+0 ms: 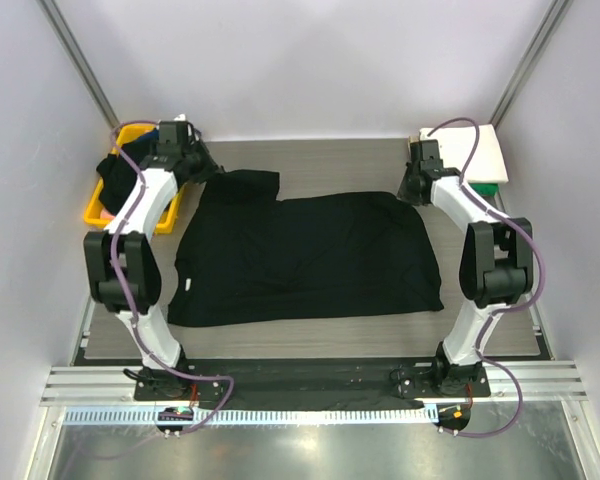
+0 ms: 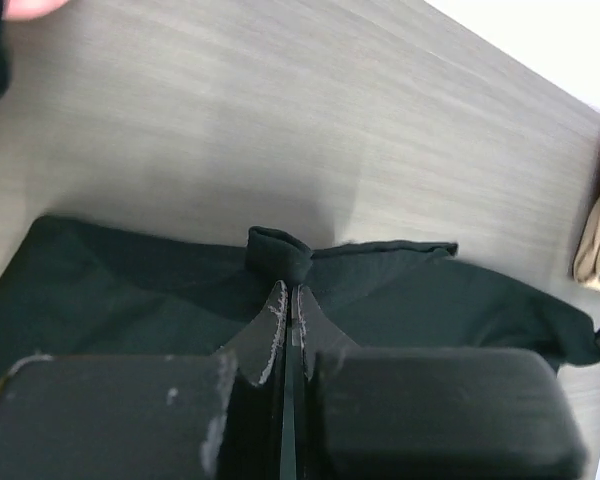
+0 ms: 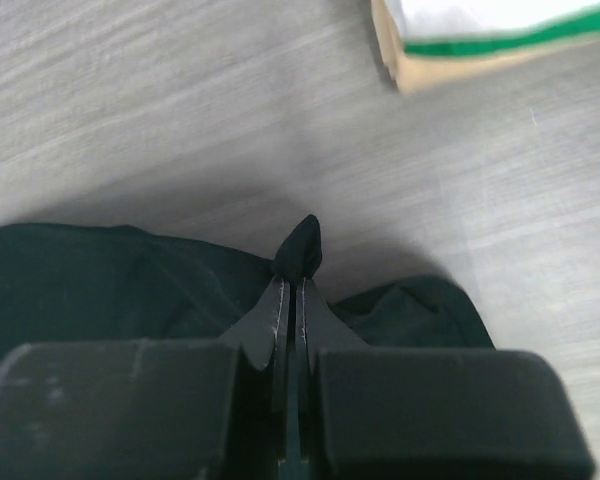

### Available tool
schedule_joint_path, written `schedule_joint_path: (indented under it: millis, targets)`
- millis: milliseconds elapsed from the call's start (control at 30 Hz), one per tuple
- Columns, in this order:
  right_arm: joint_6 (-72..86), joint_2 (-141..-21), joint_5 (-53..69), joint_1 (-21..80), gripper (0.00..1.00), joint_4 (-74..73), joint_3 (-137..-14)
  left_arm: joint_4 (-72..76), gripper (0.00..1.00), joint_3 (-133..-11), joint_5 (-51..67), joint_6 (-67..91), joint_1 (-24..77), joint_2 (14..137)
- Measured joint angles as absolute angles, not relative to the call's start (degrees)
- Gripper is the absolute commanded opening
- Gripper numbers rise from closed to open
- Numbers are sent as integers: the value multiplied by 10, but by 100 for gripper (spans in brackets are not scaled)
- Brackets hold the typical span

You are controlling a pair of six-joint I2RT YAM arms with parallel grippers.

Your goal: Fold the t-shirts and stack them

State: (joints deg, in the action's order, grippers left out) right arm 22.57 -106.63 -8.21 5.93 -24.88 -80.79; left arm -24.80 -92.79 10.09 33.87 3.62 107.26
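Observation:
A large black t-shirt [image 1: 310, 258] lies spread on the table. My left gripper [image 1: 212, 172] is shut on its far left edge by the sleeve; the left wrist view shows a pinched fold of black cloth [image 2: 278, 252] at the closed fingertips. My right gripper [image 1: 412, 186] is shut on the far right edge; the right wrist view shows a peak of black cloth [image 3: 300, 248] between the closed fingers. A folded stack with white, green and tan shirts [image 1: 488, 158] sits at the far right, also in the right wrist view [image 3: 480, 40].
A yellow tray [image 1: 102, 205] with dark cloth in it stands at the far left, beside my left arm. The folded stack's edge shows in the left wrist view [image 2: 598, 240]. Grey walls close in both sides.

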Motion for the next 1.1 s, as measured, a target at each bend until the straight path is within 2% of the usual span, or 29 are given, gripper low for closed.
schedule_joint_path:
  millis: [367,633,833,867,900,933,967,1000,1067,1100]
  targets:
    - [224,-976,-99,59,1,-253,-705,-273,0,-675,63,334,36,832]
    - [225,-924,-120,58,1,-253,-642,-325,0,-558,34,345,37,630]
    - [227,-884,-135,58,1,-254,-594,-410,0,-519,17,368,37,516]
    - [228,-879,-138,58,4,-253,-589,-422,1,-516,16,371,37,503]
    - [229,-877,-139,58,14,-253,-585,-435,12,-511,15,374,37,489]
    - [232,-875,-140,58,46,-252,-581,-447,20,-506,13,375,37,477]
    - [238,-873,-139,57,65,-250,-575,-460,29,-503,10,379,37,469]
    - [243,-871,-140,56,77,-248,-568,-477,39,-500,7,381,37,458]
    - [251,-860,-147,51,92,-247,-545,-502,46,-496,6,384,37,440]
    - [255,-853,-151,49,93,-249,-535,-518,58,-495,7,386,37,426]
